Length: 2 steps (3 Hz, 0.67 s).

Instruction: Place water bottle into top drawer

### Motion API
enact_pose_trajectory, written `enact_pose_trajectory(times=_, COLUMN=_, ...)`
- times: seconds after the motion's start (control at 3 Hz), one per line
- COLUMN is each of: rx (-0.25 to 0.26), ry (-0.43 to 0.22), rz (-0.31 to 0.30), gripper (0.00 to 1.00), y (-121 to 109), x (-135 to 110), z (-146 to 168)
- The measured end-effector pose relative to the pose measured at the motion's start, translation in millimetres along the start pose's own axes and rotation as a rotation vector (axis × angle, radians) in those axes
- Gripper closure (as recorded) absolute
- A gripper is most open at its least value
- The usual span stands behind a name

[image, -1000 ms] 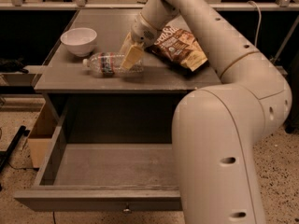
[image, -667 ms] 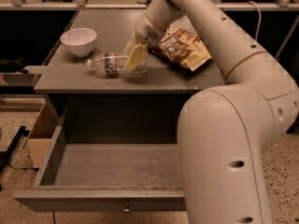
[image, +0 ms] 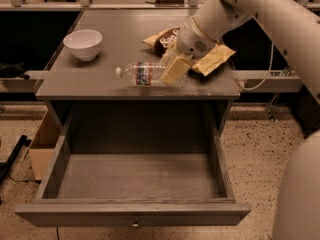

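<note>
Gripper (image: 175, 70) is low over the tabletop (image: 130, 39) near the front edge, right at the water bottle (image: 145, 75). It covers the base half of the bottle. Closed on it.

The bottle lies on its side, white cap pointing left, label band about mid-body, parallel to the front edge. It is not in the top drawer (image: 132, 214) yet. The drawer is pulled wide open directly below and nothing shows inside.

Step in hand, as I judge it, is carrying the gripped bottle to the right.
- Grip across the ribbed body, not the cap end, so the bottle does not swing.
- The plastic is thin and round and could squirt out or roll toward the edge, so squeeze gently.
- Carry forward past the tabletop lip, then lower into the drawer middle, clear of the side walls.

Around it:
- Chip bag (image: 162, 39) lies just behind the gripper, touching or nearly so, and may drag along on the carry.
- White bowl (image: 83, 44) sits well apart at back left, no issue.
- The arm (image: 220, 14) comes in from the right.
- Cardboard box (image: 42, 144) is on the floor left of the drawer, out of the path.
</note>
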State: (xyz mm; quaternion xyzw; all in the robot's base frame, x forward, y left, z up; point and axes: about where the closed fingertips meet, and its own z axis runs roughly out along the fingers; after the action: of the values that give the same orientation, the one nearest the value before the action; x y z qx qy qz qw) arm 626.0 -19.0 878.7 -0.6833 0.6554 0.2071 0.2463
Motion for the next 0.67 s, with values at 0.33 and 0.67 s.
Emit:
enact_pose_trajectory(times=0.33, rx=0.026, ry=-0.028, rz=0.052, gripper=1.00, y=39.8, x=32.0, z=-23.4)
enact_pose_trajectory(times=0.67, rx=0.057, ry=-0.036, rz=0.097, gripper=1.00, y=78.0, x=59.4, z=-45.4)
